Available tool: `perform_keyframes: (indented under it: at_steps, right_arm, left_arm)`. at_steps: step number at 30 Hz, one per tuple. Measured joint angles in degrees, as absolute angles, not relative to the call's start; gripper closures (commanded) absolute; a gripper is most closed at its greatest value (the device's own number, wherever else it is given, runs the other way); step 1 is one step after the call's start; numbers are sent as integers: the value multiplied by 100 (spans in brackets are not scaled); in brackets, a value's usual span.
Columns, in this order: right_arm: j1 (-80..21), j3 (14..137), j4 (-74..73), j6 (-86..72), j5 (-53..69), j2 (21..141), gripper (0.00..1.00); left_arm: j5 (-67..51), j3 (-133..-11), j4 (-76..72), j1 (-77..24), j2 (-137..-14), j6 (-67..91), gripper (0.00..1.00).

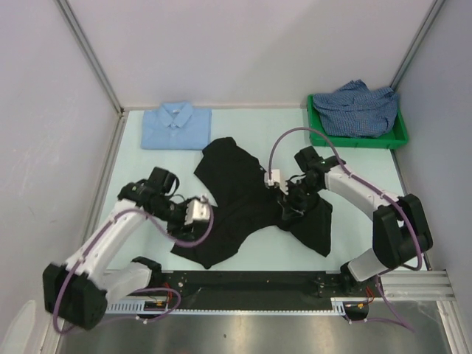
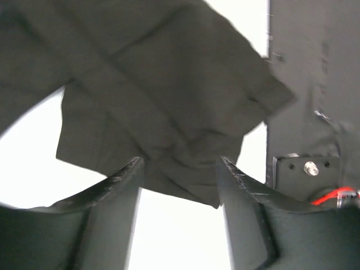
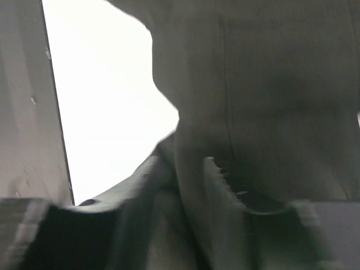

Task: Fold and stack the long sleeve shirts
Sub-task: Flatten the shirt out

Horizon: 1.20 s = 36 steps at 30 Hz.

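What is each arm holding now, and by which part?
The right jaws are partly open over the black shirt and hold nothing. The left jaws are open and hold nothing.

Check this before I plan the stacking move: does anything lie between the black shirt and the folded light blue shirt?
Nothing visible does. Only bare table separates the black shirt from the light blue shirt; the green bin sits far right, off that path.

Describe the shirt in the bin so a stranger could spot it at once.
Look to the table's far right corner for the green bin. The crumpled shirt heaped inside is it. Only it is checked; the light blue shirt and black shirt are plain.
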<state>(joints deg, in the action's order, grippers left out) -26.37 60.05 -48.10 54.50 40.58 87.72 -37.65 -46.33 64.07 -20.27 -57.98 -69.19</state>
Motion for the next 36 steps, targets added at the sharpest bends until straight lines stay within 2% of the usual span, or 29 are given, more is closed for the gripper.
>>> perform_keyframes:
  at_steps: [2, 4, 10, 15, 22, 30, 33, 36]
  right_arm:
    - [-2438, 5983, -5050, 5690, 3905, 8624, 68]
    - [-2241, 5951, -5356, 5968, 3765, 8475, 69]
    - [-1964, 5898, -6025, 6283, 3787, 8171, 61]
    - [-2043, 6228, -5349, 5500, 4066, 8291, 62]
    - [-2421, 7177, -3972, 4423, 4215, 9727, 63]
    - [-2825, 7752, -3404, 4069, 4029, 10766, 62]
    - [-2919, 7802, -3413, 4150, 3944, 10962, 66]
    - [-2969, 7802, -3607, 4355, 3920, 11017, 80]
  left_arm:
    - [-3774, -4947, 6200, -1855, -6521, -6563, 27]
    - [-3769, -5245, 5883, -1756, -7303, -6204, 27]
    - [-3795, -5507, 5540, -1671, -8517, -5594, 32]
    - [-3809, -5492, 5610, -1675, -8842, -5544, 33]
    - [-3573, -5210, 5527, -1656, -8838, -5544, 30]
    - [-3245, -5002, 5437, -1358, -8838, -5524, 25]
    - [-3144, -4950, 5419, -1284, -8838, -5502, 25]
    - [-3111, -4932, 5406, -1253, -8838, -5496, 26]
